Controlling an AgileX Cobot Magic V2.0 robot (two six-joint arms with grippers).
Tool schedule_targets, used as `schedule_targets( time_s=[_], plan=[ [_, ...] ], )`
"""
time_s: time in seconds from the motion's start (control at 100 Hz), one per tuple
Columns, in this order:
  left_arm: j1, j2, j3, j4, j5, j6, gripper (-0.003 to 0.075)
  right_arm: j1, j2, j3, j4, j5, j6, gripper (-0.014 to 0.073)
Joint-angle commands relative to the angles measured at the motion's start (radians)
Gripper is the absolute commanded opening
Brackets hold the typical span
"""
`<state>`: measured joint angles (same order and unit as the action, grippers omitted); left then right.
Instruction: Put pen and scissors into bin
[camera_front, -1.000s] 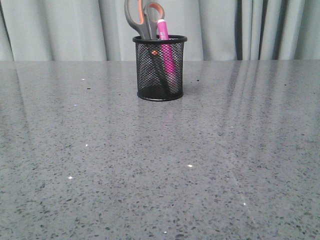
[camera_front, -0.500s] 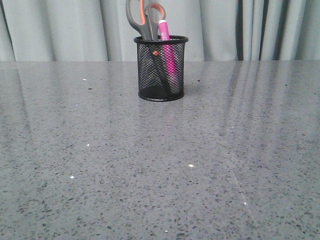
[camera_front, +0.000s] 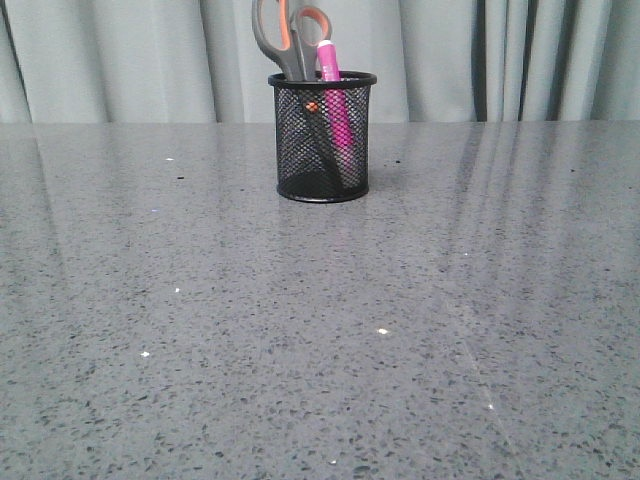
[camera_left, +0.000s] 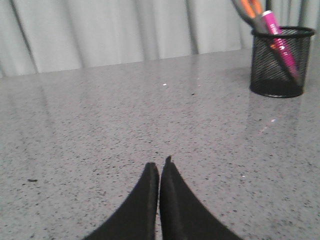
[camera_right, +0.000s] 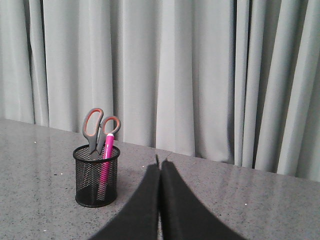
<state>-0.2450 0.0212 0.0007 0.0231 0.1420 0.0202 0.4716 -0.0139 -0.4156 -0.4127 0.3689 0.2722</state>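
The black mesh bin (camera_front: 322, 140) stands upright at the far middle of the grey table. The pink pen (camera_front: 333, 95) and the scissors (camera_front: 283, 35) stand inside it, grey-and-orange handles sticking out above the rim. The bin also shows in the left wrist view (camera_left: 280, 62) with the pen (camera_left: 280, 40) and scissors (camera_left: 248, 10), and in the right wrist view (camera_right: 96, 176) with the pen (camera_right: 106, 160) and scissors (camera_right: 96, 127). My left gripper (camera_left: 159, 165) is shut and empty, well away from the bin. My right gripper (camera_right: 160, 164) is shut and empty, apart from the bin. Neither arm shows in the front view.
The speckled grey table (camera_front: 320, 320) reaches back to pale grey curtains (camera_front: 120, 55) behind its far edge. Nothing else stands on the table in view.
The front view shifted very slightly between one second ago and half a second ago. The bin, pen and scissors have stayed as they were.
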Motion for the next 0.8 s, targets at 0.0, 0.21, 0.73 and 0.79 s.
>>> schedule_targets(
  time_s=[0.0, 0.21, 0.73, 0.79],
  plan=[
    [0.034, -0.018, 0.008, -0.010, -0.092, -0.001, -0.0022, -0.001, -0.005, -0.022, -0.020, -0.066, -0.004, -0.0059],
    [0.046, -0.051, 0.023, -0.023, 0.045, -0.005, -0.0021, -0.001, -0.005, -0.021, -0.020, -0.066, -0.004, -0.0059],
    [0.048, -0.051, 0.023, -0.093, 0.126, -0.005, -0.0022, -0.001, -0.005, -0.021, -0.020, -0.066, -0.004, -0.0059],
    [0.048, -0.051, 0.023, -0.093, 0.126, -0.005, -0.0022, -0.001, -0.005, -0.021, -0.020, -0.066, -0.004, -0.0059]
  ],
)
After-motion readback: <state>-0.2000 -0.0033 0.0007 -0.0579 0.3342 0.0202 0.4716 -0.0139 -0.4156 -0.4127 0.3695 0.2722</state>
